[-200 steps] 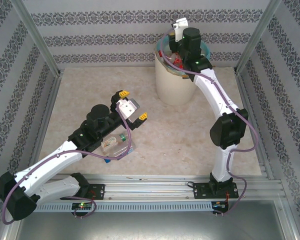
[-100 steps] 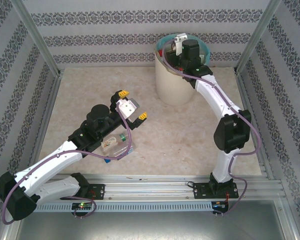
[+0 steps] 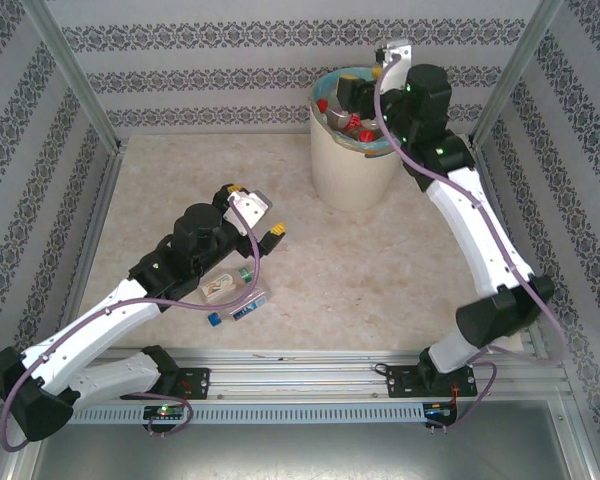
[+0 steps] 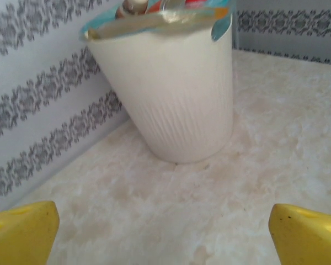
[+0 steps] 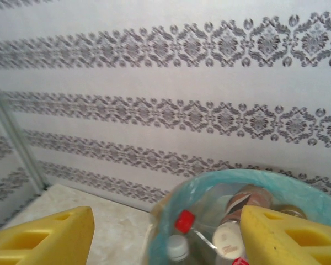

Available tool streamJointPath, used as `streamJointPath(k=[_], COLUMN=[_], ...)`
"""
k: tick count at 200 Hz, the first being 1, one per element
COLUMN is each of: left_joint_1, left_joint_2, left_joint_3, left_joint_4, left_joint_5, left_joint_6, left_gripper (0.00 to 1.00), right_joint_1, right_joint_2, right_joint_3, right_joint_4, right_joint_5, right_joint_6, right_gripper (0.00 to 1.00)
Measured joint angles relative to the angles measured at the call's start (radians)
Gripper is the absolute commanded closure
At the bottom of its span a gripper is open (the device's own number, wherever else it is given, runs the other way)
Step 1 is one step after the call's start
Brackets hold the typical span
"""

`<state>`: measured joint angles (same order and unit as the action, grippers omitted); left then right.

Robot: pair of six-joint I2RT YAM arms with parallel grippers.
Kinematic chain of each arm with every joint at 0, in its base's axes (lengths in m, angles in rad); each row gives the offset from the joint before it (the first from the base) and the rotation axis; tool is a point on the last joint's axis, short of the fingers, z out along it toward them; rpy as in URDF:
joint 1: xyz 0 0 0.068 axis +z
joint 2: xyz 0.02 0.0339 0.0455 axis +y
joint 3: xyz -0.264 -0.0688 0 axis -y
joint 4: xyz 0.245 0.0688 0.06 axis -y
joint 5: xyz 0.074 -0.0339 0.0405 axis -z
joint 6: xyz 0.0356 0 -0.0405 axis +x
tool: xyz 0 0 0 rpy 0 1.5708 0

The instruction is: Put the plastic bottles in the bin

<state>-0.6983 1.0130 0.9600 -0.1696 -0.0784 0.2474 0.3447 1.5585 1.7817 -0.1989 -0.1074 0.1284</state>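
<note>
The bin (image 3: 348, 160), cream-white with a blue-green bag, stands at the back of the table and holds several plastic bottles (image 3: 352, 122) with red and white caps. My right gripper (image 5: 165, 238) hangs open above its rim (image 5: 209, 187); a red-capped bottle (image 5: 183, 221) and white-capped ones lie below, nothing between the fingers. Two bottles lie near the front edge: a clear one with a green cap (image 3: 227, 283) and one with a blue cap and label (image 3: 240, 308). My left gripper (image 3: 253, 208) is open just beyond them, facing the bin (image 4: 171, 94); its yellow fingertips (image 4: 22, 232) are empty.
Patterned walls and metal posts (image 3: 75, 85) close in the table on three sides. The left arm's forearm (image 3: 170, 265) lies beside the two loose bottles. Bare marble tabletop (image 3: 360, 270) stretches between the left gripper and the bin.
The right gripper opened over the bin, then lifted and stayed above it. The left arm barely moved beside the two bottles on the table.
</note>
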Motion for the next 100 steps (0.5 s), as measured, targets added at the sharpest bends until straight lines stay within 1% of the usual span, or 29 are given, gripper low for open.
streamJointPath(k=[23, 38, 51, 65, 86, 100], left_joint_1=[0.0, 0.0, 0.0, 0.0, 0.0, 0.0], left_joint_2=[-0.011, -0.027, -0.044, -0.071, -0.096, -0.081], left_joint_3=[0.045, 0.05, 0.047, 0.015, -0.061, -0.104], left_joint_4=[-0.181, -0.299, -0.391, -0.438, -0.487, -0.497], left_joint_5=[-0.021, -0.016, 0.021, 0.089, 0.177, 0.204], left_joint_6=[-0.074, -0.129, -0.172, -0.199, -0.234, -0.249], left_gripper=[0.15, 0.17, 0.19, 0.19, 0.21, 0.2], right_joint_1=[0.072, 0.126, 0.169, 0.202, 0.221, 0.221], right_joint_2=[-0.116, -0.183, -0.229, -0.277, -0.331, -0.359], right_joint_3=[-0.143, -0.243, -0.322, -0.414, -0.529, -0.581], right_joint_4=[0.021, 0.03, 0.037, 0.049, 0.061, 0.061], right_joint_5=[-0.009, -0.011, -0.01, -0.009, 0.005, 0.014], right_joint_6=[0.008, 0.008, 0.006, 0.005, 0.019, 0.038], right_gripper=[0.32, 0.32, 0.32, 0.32, 0.32, 0.32])
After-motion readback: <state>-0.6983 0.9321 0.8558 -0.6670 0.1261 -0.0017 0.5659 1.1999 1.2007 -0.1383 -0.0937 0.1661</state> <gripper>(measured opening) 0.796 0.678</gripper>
